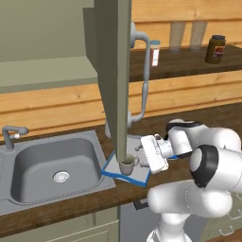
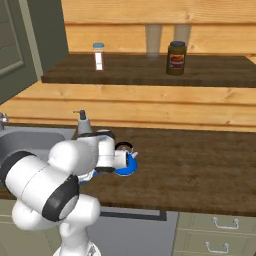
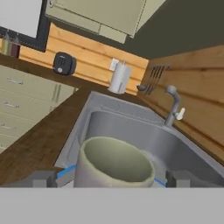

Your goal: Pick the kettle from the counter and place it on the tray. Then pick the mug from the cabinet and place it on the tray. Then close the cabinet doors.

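The counter point(image 1: 156, 125) runs dark and wood-grained under the plank wall, with the steel sink point(image 1: 52, 165) set into its left part and a long bare stretch of worktop to the right of the arm in the right base view; the cabinet door point(image 1: 113, 80) stands open above it, seen almost edge-on, its long curved bar handle point(image 1: 145, 78) facing right and its lower edge hanging over the tray; the white arm point(image 1: 198, 165) rises from the counter's front edge, bends at the elbow and reaches leftward and low, wrist level, hand pointing toward the sink; the tray point(image 1: 142, 176) lies at the counter's front edge just beside the sink's right rim, its blue rim showing at the near corner; the gripper point(image 1: 138, 156) hangs just above the tray with its jaws spread wide, one fingertip point(image 3: 43, 178) on each side of the mug and clear of its wall; the mug point(image 1: 126, 166) stands upright on the tray's left part, near the sink-side edge, mouth up; the kettle point(image 2: 127, 164) sits behind the wrist in the right base view, blue body partly hidden by the forearm; whether it rests on the tray cannot be told there; a brown jar point(image 1: 215, 49) and a small white bottle point(image 1: 154, 53) stand well apart on the upper shelf point(image 2: 150, 70).
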Motion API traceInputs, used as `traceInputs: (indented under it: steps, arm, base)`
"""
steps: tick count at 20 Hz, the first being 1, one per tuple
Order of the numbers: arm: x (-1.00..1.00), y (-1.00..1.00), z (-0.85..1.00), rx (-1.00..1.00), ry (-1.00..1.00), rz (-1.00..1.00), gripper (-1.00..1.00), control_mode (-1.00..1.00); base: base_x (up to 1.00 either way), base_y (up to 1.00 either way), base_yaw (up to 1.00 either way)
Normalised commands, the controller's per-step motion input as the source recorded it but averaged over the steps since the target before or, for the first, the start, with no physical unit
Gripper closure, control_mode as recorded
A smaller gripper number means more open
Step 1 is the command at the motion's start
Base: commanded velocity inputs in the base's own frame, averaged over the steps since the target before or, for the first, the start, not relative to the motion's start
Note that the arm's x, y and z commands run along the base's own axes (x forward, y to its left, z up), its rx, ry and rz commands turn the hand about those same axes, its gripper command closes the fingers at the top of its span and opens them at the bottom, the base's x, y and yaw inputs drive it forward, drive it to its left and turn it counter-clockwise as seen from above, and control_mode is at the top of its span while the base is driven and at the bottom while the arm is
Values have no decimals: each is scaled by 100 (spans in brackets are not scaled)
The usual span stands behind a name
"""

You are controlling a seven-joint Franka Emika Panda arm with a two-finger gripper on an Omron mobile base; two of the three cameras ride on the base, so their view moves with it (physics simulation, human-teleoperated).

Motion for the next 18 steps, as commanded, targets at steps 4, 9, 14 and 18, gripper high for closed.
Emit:
traceInputs:
  steps: [4,9,14,18]
  arm:
    - [-3,-13,33,0,0,-16,-100,-100]
    - [-32,-15,55,0,0,-23,-100,-100]
    - [-33,-8,78,0,0,-29,-100,-100]
    - [-28,-4,84,0,7,-33,-100,-100]
  base:
    - [0,0,0]
    - [0,0,0]
    - [0,0,0]
    - [0,0,0]
